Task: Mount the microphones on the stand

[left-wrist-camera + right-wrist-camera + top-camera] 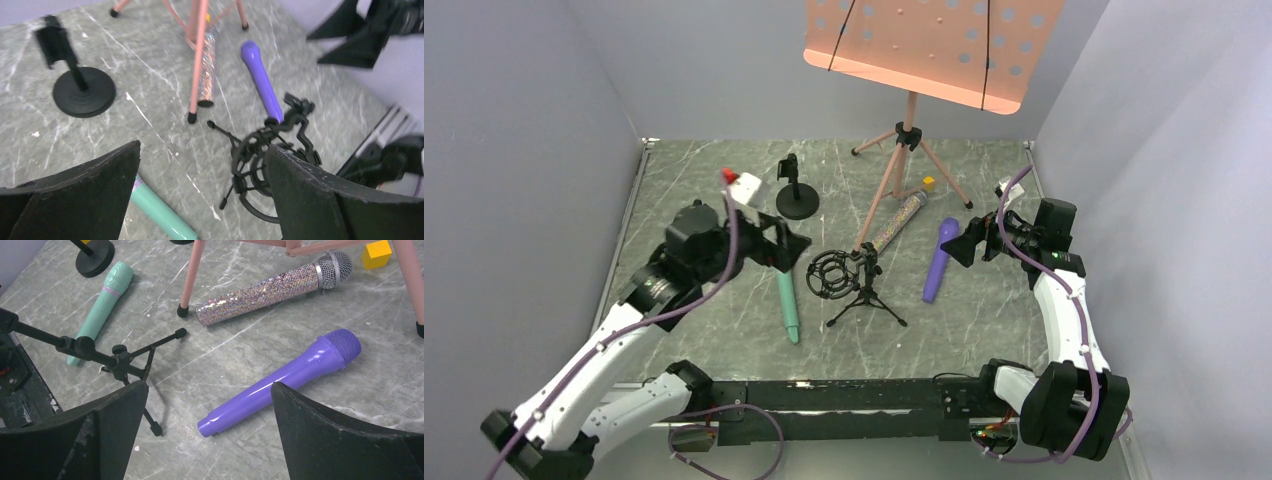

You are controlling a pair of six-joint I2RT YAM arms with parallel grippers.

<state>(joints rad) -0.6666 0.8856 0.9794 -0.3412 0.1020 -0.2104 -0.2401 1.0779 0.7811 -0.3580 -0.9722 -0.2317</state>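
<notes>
Three microphones lie flat on the marble table. The mint green microphone (788, 302) (161, 213) (100, 310) has its head end under my left gripper (794, 245) (203, 150), which hangs open above it holding nothing. The purple microphone (939, 262) (262, 85) (280, 382) lies just below and left of my right gripper (967, 240) (210, 386), also open and empty. The glittery microphone (892, 222) (206, 70) (265, 290) rests between the pink legs. A black tripod stand (852, 282) (265, 160) (100, 352) with a ring mount stands between the mint and purple microphones.
A round-base stand with a clip (796, 195) (82, 90) (95, 257) sits at the back left. The pink music stand (911, 130) straddles the glittery microphone, its tray overhead. A small yellow cube (929, 183) (376, 254) lies near its legs. Grey walls close three sides.
</notes>
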